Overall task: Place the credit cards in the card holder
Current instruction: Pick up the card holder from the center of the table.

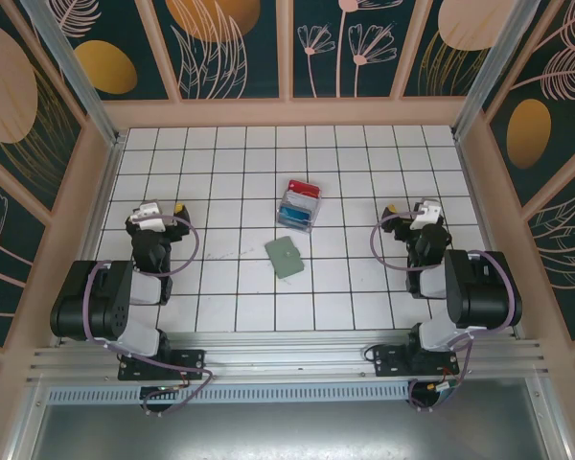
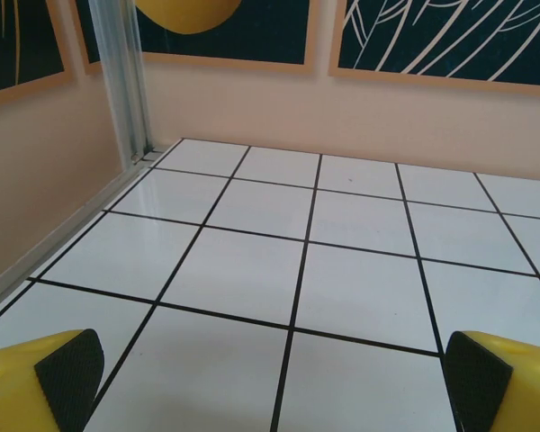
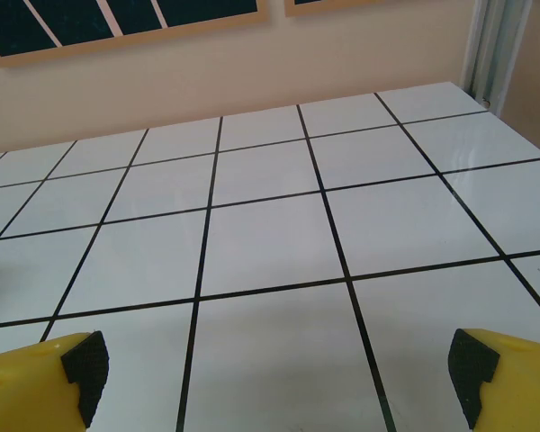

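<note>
The credit cards (image 1: pixel 299 198), red ones and blue ones, lie stacked in a small clear tray (image 1: pixel 294 224) at the middle of the tiled table. The card holder (image 1: pixel 286 256), a flat grey-green wallet, lies just in front of the tray, slightly to its left. My left gripper (image 1: pixel 163 207) hovers over the left side of the table, far from both. Its yellow fingers (image 2: pixel 36 382) stand wide apart over bare tile, so the left gripper (image 2: pixel 270 382) is open. My right gripper (image 1: pixel 409 207) mirrors it on the right, and this right gripper (image 3: pixel 279 373) is open and holds nothing.
Pale walls (image 1: pixel 287 112) with patterned panels enclose the white tiled table (image 1: pixel 240 172) on three sides. An aluminium post (image 2: pixel 121 81) stands in the far left corner. Both arm bases are bolted to the rail (image 1: pixel 287 359) at the near edge.
</note>
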### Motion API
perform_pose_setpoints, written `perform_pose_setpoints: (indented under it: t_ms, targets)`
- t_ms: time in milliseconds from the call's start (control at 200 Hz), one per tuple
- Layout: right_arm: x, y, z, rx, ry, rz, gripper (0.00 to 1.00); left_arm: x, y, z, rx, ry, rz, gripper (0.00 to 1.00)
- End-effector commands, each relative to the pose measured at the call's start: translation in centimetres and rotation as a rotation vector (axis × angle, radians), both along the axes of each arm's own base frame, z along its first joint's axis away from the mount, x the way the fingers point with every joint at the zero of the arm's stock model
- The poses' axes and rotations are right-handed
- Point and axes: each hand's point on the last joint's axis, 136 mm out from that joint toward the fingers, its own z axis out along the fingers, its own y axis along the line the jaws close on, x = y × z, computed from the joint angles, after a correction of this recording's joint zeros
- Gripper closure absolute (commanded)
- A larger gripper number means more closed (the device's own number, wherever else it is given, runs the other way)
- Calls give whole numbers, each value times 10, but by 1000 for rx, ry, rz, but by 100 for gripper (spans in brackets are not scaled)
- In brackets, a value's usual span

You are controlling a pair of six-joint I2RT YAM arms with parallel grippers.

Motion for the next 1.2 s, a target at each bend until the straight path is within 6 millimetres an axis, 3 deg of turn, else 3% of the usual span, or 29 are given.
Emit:
perform_pose_setpoints:
  t_ms: [0, 801, 916, 1066, 1191]
  targets:
    - [5, 0, 10, -8, -31, 9, 1, 4, -2, 7, 14, -19, -19, 1]
    - [5, 0, 11, -9, -34, 8, 1, 4, -2, 9, 13, -25, -14, 1]
    - [6, -2, 26, -7, -31, -8, 1, 5, 5, 20, -2, 2, 24, 1]
    - [14, 2, 41, 90, 126, -1, 1, 8, 25, 31, -122, 156, 173, 1]
    - [7, 24, 53, 297, 149, 113, 1, 1, 13, 43, -199, 151, 116, 1]
